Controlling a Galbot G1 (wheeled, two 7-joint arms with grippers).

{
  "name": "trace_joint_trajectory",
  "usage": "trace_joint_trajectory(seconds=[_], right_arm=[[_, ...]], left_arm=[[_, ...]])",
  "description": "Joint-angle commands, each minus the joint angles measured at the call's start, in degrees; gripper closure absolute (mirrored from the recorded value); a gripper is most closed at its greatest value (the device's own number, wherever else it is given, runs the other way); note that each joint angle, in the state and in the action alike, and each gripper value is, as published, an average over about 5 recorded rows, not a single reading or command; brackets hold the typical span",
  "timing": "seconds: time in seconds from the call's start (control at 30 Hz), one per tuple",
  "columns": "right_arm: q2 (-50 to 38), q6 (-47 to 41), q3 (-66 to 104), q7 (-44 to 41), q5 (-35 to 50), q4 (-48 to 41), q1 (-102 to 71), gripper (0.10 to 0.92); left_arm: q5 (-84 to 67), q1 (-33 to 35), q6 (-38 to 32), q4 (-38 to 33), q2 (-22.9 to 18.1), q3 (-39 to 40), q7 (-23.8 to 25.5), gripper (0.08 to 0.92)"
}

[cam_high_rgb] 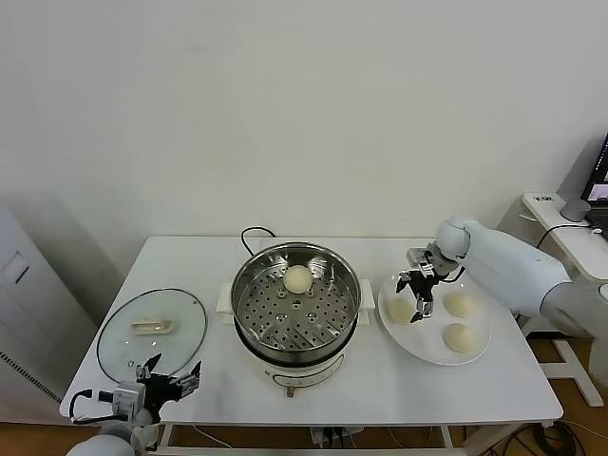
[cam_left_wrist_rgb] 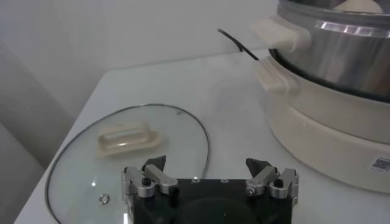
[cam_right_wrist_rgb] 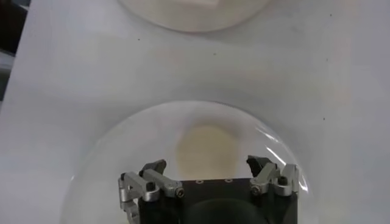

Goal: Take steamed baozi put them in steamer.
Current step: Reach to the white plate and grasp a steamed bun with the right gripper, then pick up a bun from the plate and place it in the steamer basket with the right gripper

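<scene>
The steamer [cam_high_rgb: 296, 313] stands mid-table, and one steamed baozi [cam_high_rgb: 297, 278] rests on its perforated tray at the far side. Three more baozi lie on a white plate [cam_high_rgb: 424, 344] to its right: one [cam_high_rgb: 400, 310] nearest the pot, two [cam_high_rgb: 461, 305] [cam_high_rgb: 460, 337] farther right. My right gripper [cam_high_rgb: 418, 294] hangs open just over the nearest bun. In the right wrist view that baozi [cam_right_wrist_rgb: 206, 149] sits between the spread fingers [cam_right_wrist_rgb: 155, 167] without touching them. My left gripper [cam_high_rgb: 171, 385] waits open at the table's front left corner.
A round glass lid [cam_high_rgb: 152, 332] with a cream handle lies flat left of the steamer, right in front of the left gripper [cam_left_wrist_rgb: 206, 164]. A black cord [cam_high_rgb: 252, 233] runs behind the pot. A second white table [cam_high_rgb: 560, 228] stands at the far right.
</scene>
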Motion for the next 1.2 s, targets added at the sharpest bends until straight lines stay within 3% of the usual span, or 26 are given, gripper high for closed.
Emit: trace_joint_trajectory(seconds=[0.03, 0.47, 0.73, 1.0, 1.2], right_arm=[[0.87, 0.04, 1.73, 0.38, -1.35, -1.57, -1.66, 0.266], [1.18, -0.01, 3.05, 0.94, -3.14, -1.67, -2.51, 0.534], [-0.88, -1.05, -0.53, 0.42, -0.08, 1.61, 0.69, 0.551], [-7.20, -7.58, -19.93, -3.04, 18.99, 15.84, 22.70, 0.550], [-9.34, -11.88, -28.01, -4.31, 27.50, 24.78, 36.25, 0.550]], left_arm=[[-0.02, 0.13, -0.02, -0.28, 0.00, -0.06, 0.03, 0.177], [-0.03, 0.70, 0.12, -0.90, 0.01, -0.21, 0.06, 0.177], [-0.02, 1.01, 0.18, -1.06, -0.16, -0.36, 0.00, 0.177], [0.19, 1.36, 0.36, -1.35, -0.31, -0.50, -0.25, 0.177], [0.36, 1.48, 0.33, -1.55, -0.27, -0.46, -0.32, 0.177]])
